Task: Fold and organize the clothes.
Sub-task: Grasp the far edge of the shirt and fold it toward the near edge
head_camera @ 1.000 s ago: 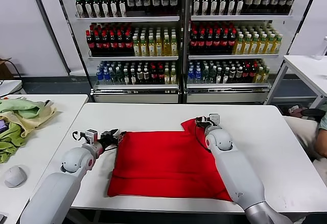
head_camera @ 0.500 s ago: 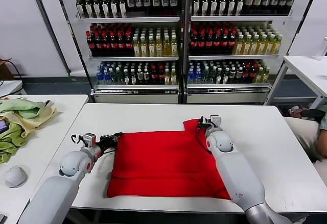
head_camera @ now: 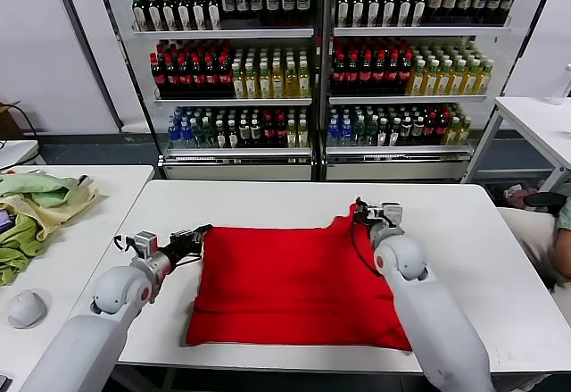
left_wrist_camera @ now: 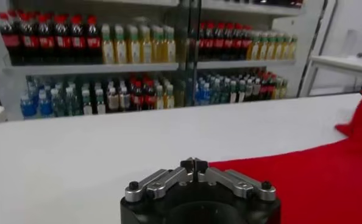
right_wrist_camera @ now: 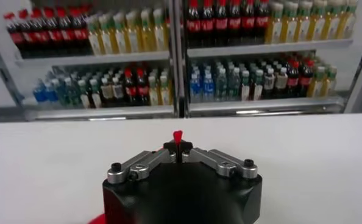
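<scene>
The bright red T-shirt (head_camera: 294,276) lies folded flat on the white table (head_camera: 464,231), plain side up. My right gripper (head_camera: 361,212) is at its far right corner, shut on a pinch of the cloth. A red tip shows between the tips of my right gripper (right_wrist_camera: 177,145) in the right wrist view. My left gripper (head_camera: 203,230) is at the shirt's far left corner, low over the table. In the left wrist view my left gripper (left_wrist_camera: 194,164) is shut on the edge of the red shirt (left_wrist_camera: 315,176) at that corner.
Pale green and yellow cloths (head_camera: 36,204) and a grey mouse-like object (head_camera: 27,307) lie on a side table to the left. Shelves of bottles (head_camera: 312,70) stand behind the table. Another white table (head_camera: 535,115) and a seated person (head_camera: 562,231) are at the right.
My right gripper has moved a little to the right with the shirt corner in it. My left arm has drawn back slightly to the left, along the shirt's left edge.
</scene>
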